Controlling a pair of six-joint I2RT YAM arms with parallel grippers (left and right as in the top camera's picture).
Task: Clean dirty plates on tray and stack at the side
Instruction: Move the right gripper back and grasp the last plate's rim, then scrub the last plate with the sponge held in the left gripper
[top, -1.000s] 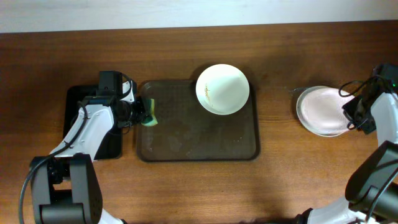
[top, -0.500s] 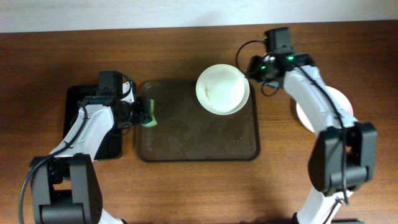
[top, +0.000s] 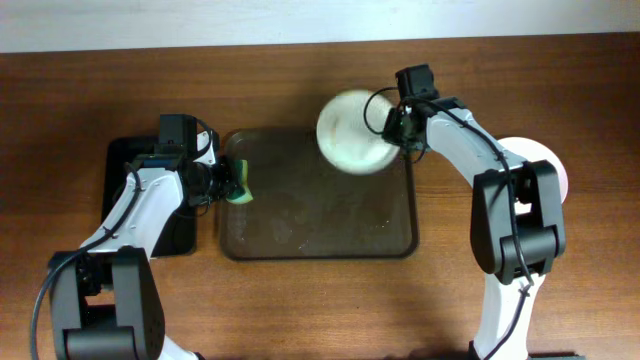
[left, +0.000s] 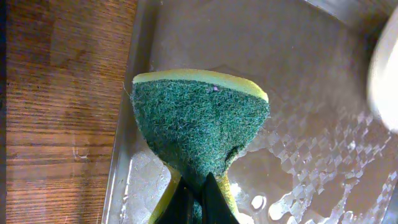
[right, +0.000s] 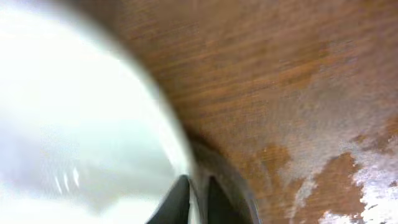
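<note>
Left gripper (left: 196, 200) pinches sponge (left: 199, 127) over tray (top: 320, 225) edge; right gripper (right: 198, 198) clasps plate (top: 350, 135).

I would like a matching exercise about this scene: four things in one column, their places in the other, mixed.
1 sponge
2 blurred plate
3 black tray
4 half-hidden plate

a on the table, right of the brown tray
b left of the brown tray
c in the left gripper
d brown tray's far right corner, at the right gripper

Pairs: 1-c, 2-d, 3-b, 4-a
</note>
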